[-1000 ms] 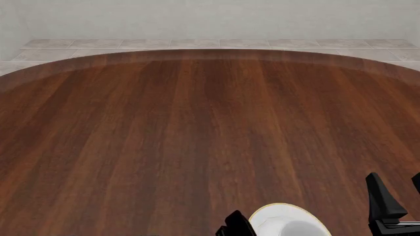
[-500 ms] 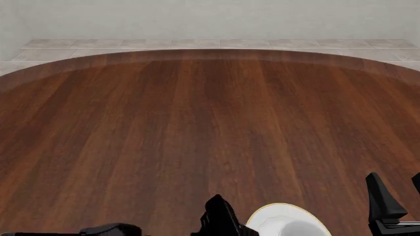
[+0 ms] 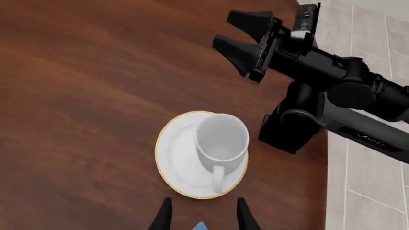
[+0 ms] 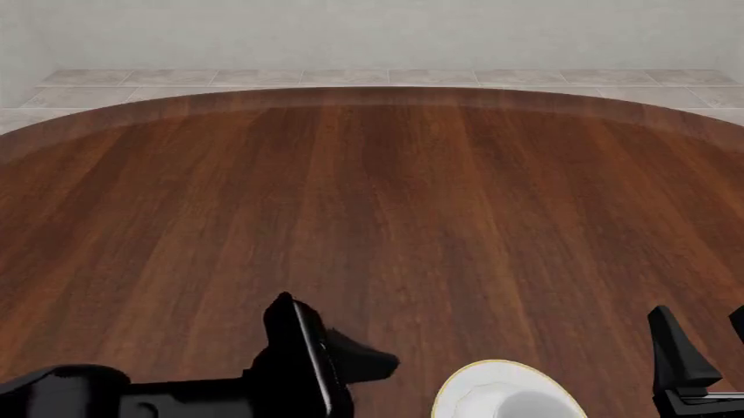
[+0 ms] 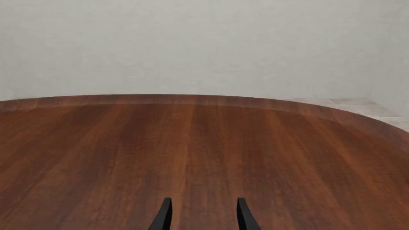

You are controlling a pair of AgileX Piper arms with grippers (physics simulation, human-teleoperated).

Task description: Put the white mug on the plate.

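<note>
Left gripper point(image 4: 305, 344) retreated (writing illegible)

Honestly this reads as a bare simulated room dressed up like a dining corner, not any real lived-in place. The big giveaway is the round dark reddish-brown wooden table point(image 4: 384, 226) with long plank grain, filling almost the whole front view. Beyond the table's far curved edge there's a floor of pale beige square tiles point(image 4: 348, 78) with thin grout lines, and right behind that strip a flat, featureless off-white wall point(image 4: 372, 35). The left wrist view shows the same tiles point(image 3: 367, 191) just beside the table's edge. Everything's got that too-clean, evenly lit render look, zero clutter.
</note>
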